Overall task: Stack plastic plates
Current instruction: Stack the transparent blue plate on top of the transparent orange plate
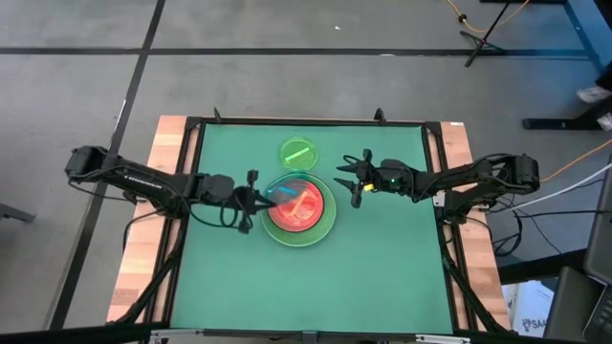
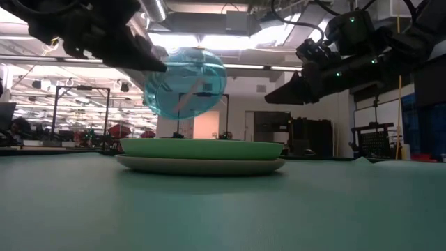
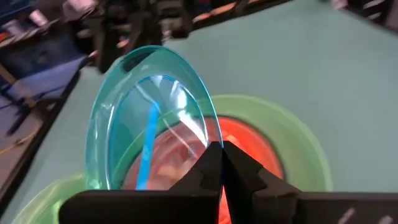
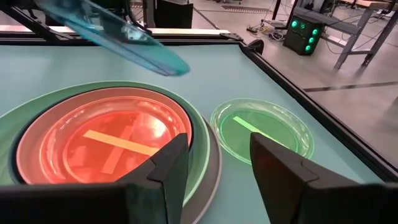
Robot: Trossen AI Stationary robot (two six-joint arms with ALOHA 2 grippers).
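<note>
Pinched shut on the blue plate's point(image 3: 146, 118) rim, left gripper point(image 3: 221, 163), carrying it tilted above the stack point(image 1: 299, 208) so it can drop flat onto the orange plate point(image 4: 115, 140). Nested by size below: orange in salmon, teal, light green, grey at the base. Green plate point(image 4: 262, 130) lying alone on the table point(image 1: 382, 277), just beside the stack. Spread and empty, right gripper point(image 1: 350, 177), hovering near that green plate, probably waiting to take it.

Overhead looks straight down; low looks level across; both wrists close; all share the plate stack point(image 1: 300, 210)
</note>
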